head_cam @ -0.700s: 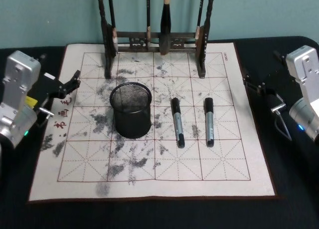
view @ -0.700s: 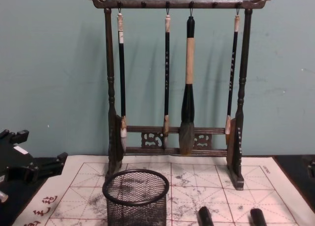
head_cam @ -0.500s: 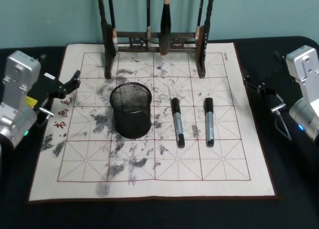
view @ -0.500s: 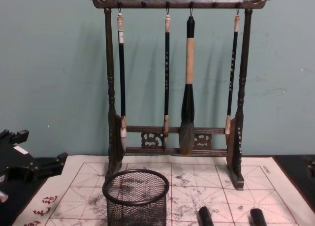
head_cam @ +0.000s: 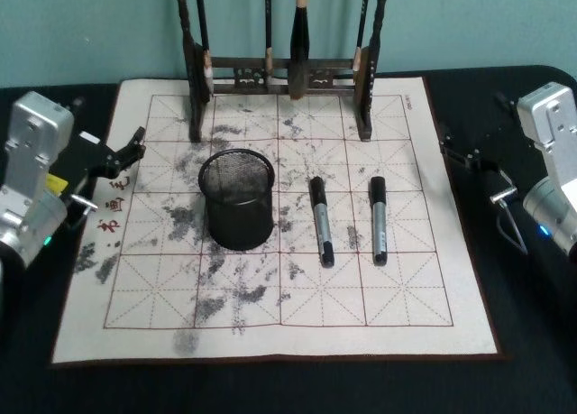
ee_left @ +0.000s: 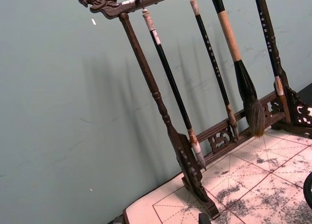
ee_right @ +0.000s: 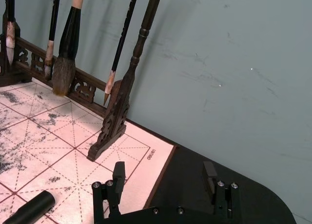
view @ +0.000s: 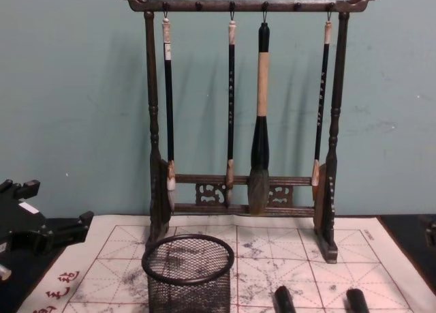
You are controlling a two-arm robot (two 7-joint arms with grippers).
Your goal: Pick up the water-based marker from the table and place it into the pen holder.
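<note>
ok, left end effector (head_cam: 124, 154) hangs wide open and empty over the mat's left edge. right end effector (head_cam: 456, 152) is wide too, empty, just off the mat's right edge above the black desk (head_cam: 532, 342). two markers lie flat on the gridded mat (head_cam: 270, 328), side by side and apart: inner marker (head_cam: 321, 221) near the pen holder (head_cam: 239, 225), not touching it, and outer marker (head_cam: 379, 219) further right. pen holder stands upright in front of the brush rack (head_cam: 279, 71).

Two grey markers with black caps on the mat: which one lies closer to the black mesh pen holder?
The grey black-capped marker on the robot's left, beside the black wire-mesh pen holder; the other marker lies farther right.
</note>
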